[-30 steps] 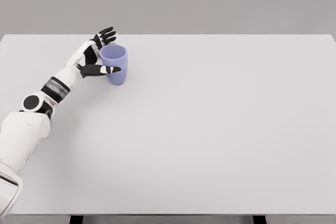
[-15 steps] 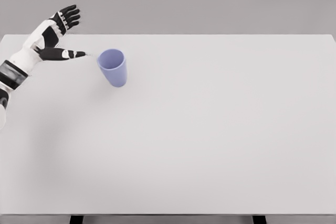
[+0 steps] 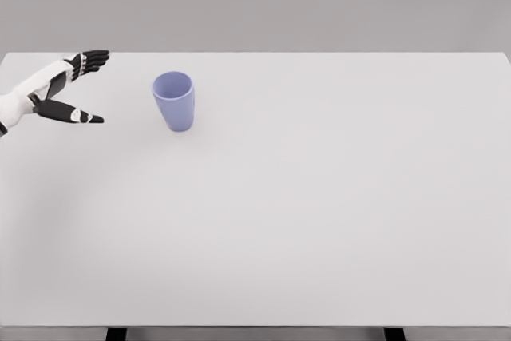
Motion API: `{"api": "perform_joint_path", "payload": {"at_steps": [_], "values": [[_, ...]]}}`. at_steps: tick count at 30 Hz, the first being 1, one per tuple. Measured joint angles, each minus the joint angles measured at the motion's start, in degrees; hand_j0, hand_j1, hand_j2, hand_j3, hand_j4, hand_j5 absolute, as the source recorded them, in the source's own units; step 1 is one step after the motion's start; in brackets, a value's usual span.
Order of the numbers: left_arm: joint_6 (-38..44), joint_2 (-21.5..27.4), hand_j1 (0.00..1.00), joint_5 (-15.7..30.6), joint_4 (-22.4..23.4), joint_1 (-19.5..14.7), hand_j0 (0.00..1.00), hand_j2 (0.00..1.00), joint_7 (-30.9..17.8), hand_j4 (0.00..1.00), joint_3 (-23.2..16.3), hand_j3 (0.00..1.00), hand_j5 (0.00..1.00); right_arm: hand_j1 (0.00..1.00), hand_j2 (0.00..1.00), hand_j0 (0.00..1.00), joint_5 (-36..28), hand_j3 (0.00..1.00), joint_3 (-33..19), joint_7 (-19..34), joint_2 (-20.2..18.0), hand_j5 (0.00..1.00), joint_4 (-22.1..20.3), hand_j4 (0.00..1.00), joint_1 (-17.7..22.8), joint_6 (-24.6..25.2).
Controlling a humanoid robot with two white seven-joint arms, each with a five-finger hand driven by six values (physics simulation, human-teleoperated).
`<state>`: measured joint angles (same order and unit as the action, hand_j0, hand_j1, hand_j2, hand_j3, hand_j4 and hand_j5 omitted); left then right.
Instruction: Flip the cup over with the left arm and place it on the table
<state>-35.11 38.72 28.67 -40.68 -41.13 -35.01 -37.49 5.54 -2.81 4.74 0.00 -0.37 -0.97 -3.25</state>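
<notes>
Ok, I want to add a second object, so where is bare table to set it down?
Nearly all of the white table is bare: everything right of the blue cup to the right edge, and the whole near half. The only occupied stretch is the far left, where the cup stands upright and the open left hand hovers beside it, apart.

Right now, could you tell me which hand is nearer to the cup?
Left. The left hand is open, apart from the cup, off to its left. The right hand is out of view.
</notes>
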Motion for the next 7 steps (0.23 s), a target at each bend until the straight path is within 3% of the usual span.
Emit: {"api": "perform_joint_path", "payload": {"at_steps": [7], "values": [[0.0,0.4,1.0,-2.51,-0.12,0.44,1.0,1.0,0.0,1.0,-0.01,1.0,1.0,1.0,1.0,1.0,0.0,1.0,0.0,0.0,0.0,1.0,-0.01,1.0,0.09,0.0]]}}
